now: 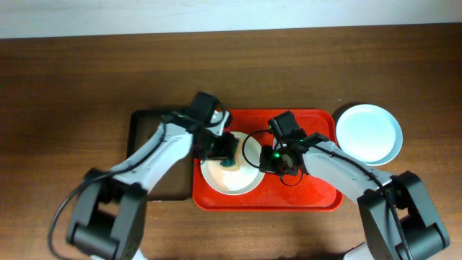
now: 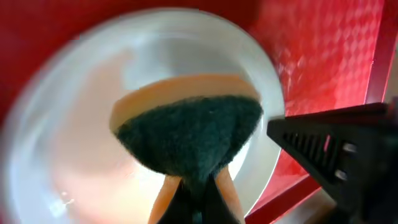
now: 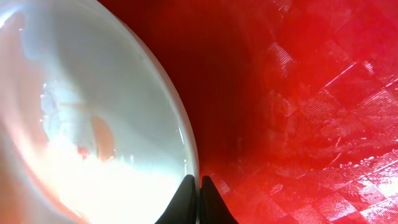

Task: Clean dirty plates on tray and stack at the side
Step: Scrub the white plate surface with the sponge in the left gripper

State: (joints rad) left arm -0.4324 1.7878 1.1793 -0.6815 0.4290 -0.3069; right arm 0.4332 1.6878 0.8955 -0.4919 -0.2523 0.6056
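Observation:
A white plate (image 1: 234, 184) lies on the left half of the red tray (image 1: 310, 191). My left gripper (image 1: 225, 149) is shut on a sponge (image 2: 189, 137) with an orange body and dark green scouring face, pressed onto the plate (image 2: 74, 137). The left gripper (image 2: 198, 196) pinches the sponge from below in its wrist view. My right gripper (image 1: 273, 160) is at the plate's right edge. In the right wrist view the right gripper (image 3: 199, 183) is shut on the rim of the plate (image 3: 81, 124), one finger over the plate, one over the tray (image 3: 311, 93). A broad pale orange smear shows on the plate.
Pale plates (image 1: 368, 133) sit stacked on the table just off the tray's right end, a pale blue rim showing under the top one. A black-rimmed brown tray (image 1: 151, 155) lies against the red tray's left side, under my left arm. Bare wooden table surrounds both.

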